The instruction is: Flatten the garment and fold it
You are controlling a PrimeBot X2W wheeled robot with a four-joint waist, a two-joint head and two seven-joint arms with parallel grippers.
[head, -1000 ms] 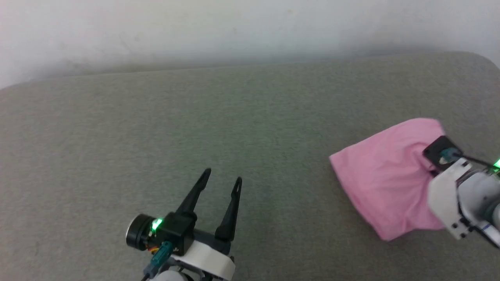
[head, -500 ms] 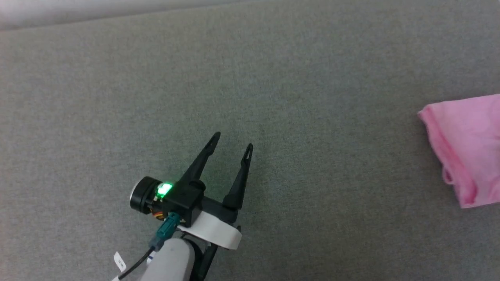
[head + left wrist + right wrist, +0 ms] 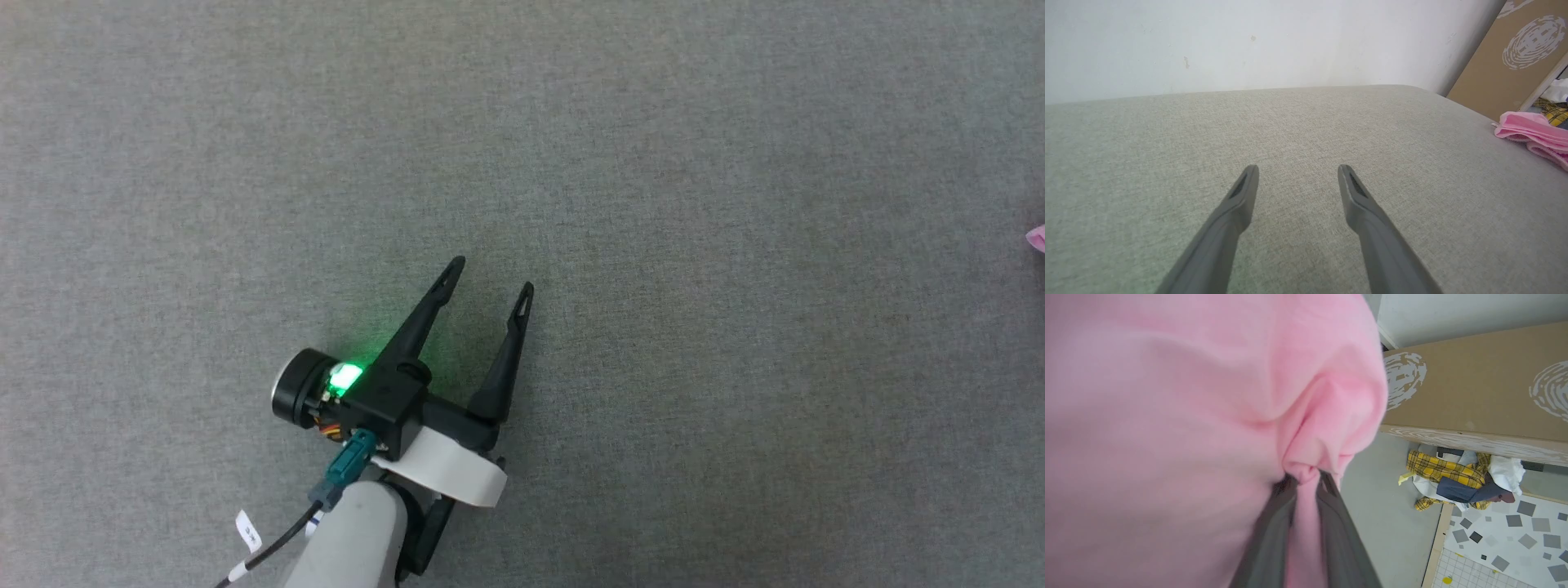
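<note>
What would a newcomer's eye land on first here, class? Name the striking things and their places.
The bright pink garment looms large in the right wrist view, a bunch pinched in the right claw. In the head view, the left claw stands open over the grey surface, a green light glowing at its base.

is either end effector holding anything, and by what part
The right end effector is shut on the garment, pinching a bunched fold of its fabric. The left end effector is open and empty.
</note>
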